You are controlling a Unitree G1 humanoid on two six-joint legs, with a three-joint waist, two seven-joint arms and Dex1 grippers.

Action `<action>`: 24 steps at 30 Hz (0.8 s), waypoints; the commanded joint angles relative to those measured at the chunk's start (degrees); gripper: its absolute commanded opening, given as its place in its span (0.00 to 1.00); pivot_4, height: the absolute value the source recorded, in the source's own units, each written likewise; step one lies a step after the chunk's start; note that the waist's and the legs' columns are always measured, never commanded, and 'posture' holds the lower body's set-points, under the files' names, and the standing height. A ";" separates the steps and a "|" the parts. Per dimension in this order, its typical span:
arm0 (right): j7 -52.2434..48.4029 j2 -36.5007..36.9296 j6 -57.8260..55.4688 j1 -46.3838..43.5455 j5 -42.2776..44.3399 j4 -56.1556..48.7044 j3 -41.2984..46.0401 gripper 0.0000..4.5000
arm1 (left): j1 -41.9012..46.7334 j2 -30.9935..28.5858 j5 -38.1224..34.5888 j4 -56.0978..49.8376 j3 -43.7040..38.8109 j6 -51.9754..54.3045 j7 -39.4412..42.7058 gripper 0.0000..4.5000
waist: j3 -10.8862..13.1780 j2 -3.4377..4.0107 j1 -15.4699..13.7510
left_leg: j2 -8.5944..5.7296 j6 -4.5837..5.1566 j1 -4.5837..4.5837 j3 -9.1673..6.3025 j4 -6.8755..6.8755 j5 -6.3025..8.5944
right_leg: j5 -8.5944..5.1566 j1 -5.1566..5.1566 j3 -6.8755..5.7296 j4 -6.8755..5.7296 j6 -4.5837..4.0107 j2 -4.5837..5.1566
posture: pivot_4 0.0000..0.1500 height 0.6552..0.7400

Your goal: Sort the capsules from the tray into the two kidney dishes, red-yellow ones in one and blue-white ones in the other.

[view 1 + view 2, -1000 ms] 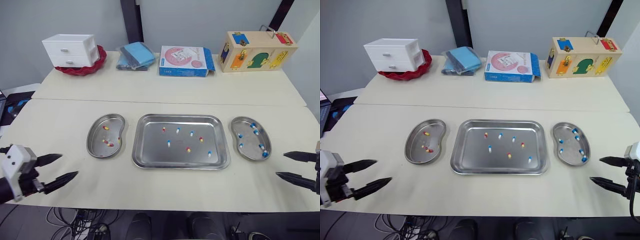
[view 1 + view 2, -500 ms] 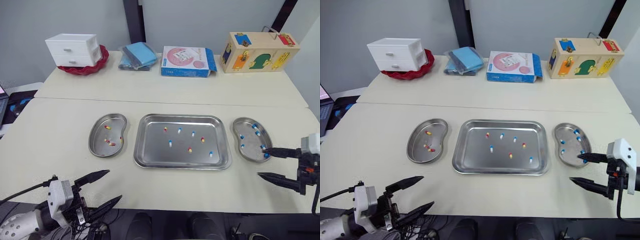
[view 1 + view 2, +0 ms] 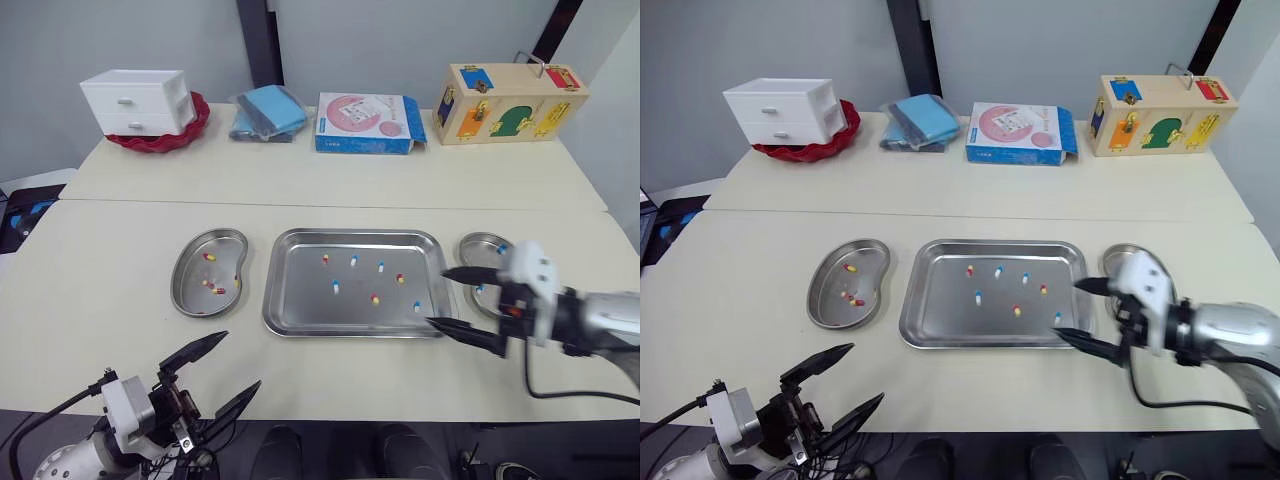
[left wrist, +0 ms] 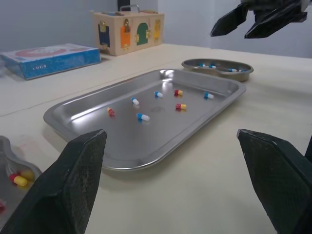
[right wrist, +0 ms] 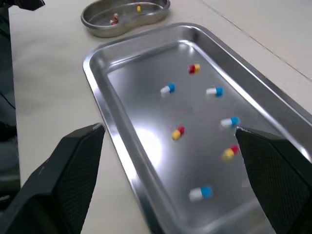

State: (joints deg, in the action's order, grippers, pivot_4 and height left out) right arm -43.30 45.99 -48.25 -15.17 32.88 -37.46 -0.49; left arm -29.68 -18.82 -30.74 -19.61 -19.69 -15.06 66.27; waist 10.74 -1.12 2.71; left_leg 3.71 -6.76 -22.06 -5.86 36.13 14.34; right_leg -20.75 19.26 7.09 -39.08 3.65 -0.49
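A steel tray (image 3: 350, 236) lies mid-table and holds several loose capsules, both red-yellow (image 3: 375, 298) and blue-white (image 3: 337, 287). Left of it, a kidney dish (image 3: 188, 292) holds red-yellow capsules (image 3: 209, 257). The other kidney dish (image 3: 478, 244), to the tray's right, is partly hidden behind my right gripper (image 3: 438, 297). That gripper is open and hovers at the tray's right edge with nothing between its fingers; its wrist view looks down on the tray (image 5: 117, 146). My left gripper (image 3: 241, 360) is open at the table's front edge, below the left dish, and faces the tray (image 4: 87, 146).
Along the back of the table stand a white drawer unit (image 3: 135, 100) on a red dish, a blue cloth bundle (image 3: 265, 110), a blue box (image 3: 368, 122) and a wooden lock box (image 3: 510, 100). A seam (image 3: 300, 203) crosses the table behind the dishes.
My right gripper has swung left, from beside the right dish to the tray's right edge. The left gripper has moved, still low, from the table's left side to the front edge. The camera has shifted slightly.
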 commanded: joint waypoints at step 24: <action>18.80 -26.46 -9.98 -20.09 -20.67 22.22 -28.37 1.00 | -2.74 -0.67 -0.91 1.07 2.97 -4.40 -4.50 0.99 | -0.06 0.01 0.05 | -0.01 -0.01 -0.78 -0.21 0.03 -0.03 | 0.00 0.92 -0.21 -0.48 -0.06 -0.01 | 1.00 1.00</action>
State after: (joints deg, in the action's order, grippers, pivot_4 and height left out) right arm -24.77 20.28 -59.54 -34.54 13.18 -14.77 -28.47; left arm -31.97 -18.92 -30.72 -18.06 -16.65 -18.24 61.88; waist 10.67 -1.11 2.76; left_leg 3.70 -6.77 -22.85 -6.07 36.16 14.31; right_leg -20.74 20.19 6.89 -39.57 3.59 -0.49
